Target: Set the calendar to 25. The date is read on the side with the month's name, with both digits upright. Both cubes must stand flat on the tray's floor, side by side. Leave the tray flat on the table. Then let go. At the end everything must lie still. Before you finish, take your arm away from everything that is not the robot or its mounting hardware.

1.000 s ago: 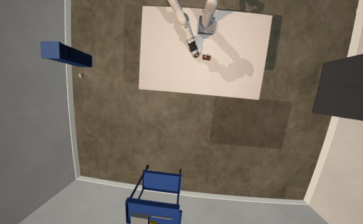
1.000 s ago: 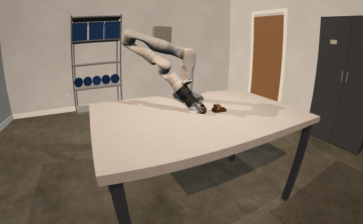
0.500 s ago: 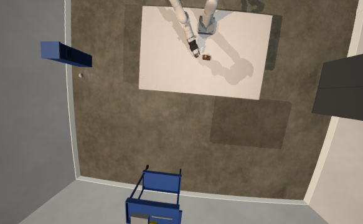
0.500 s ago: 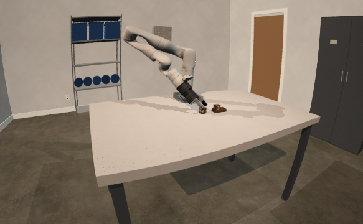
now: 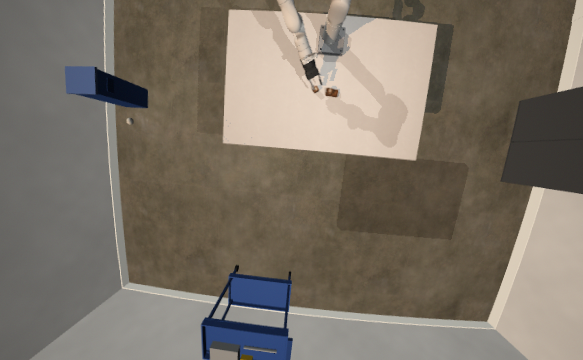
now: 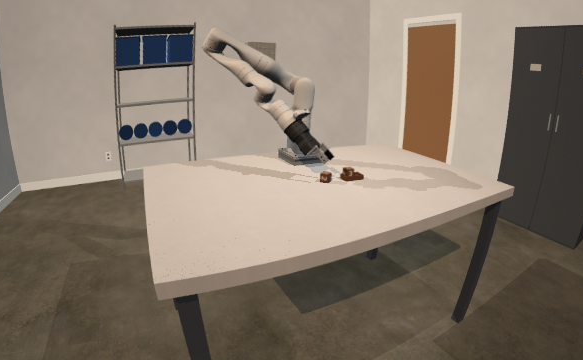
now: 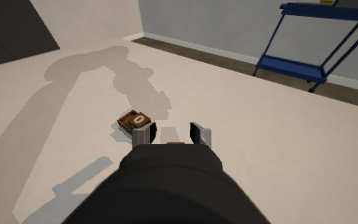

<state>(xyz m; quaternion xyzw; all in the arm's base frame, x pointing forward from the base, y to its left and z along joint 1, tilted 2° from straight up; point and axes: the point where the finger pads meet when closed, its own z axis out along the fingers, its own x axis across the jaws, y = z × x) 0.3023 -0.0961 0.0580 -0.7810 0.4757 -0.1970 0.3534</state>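
Note:
The tray (image 6: 357,177) (image 7: 124,121) is brown and lies on the table. One brown cube (image 6: 348,171) (image 7: 140,120) is in the tray, at one end; the other end is empty. It shows a 0 on top in the wrist view and what looks like a 3 on its side in the exterior view. The other cube (image 5: 315,89) (image 6: 325,177) lies loose on the table beside the tray; a side face shows what looks like a 2 turned sideways. My gripper (image 6: 328,154) (image 7: 173,129) is open and empty, above and behind the loose cube, which my gripper body nearly hides in the wrist view.
The arm's base (image 5: 332,41) (image 6: 296,156) stands on the table (image 5: 271,120) (image 6: 231,215), behind the cubes. A blue cart (image 5: 260,292) (image 7: 292,67), a dark cabinet (image 5: 561,140) (image 6: 551,130) and a shelf rack (image 6: 155,102) stand away from the table.

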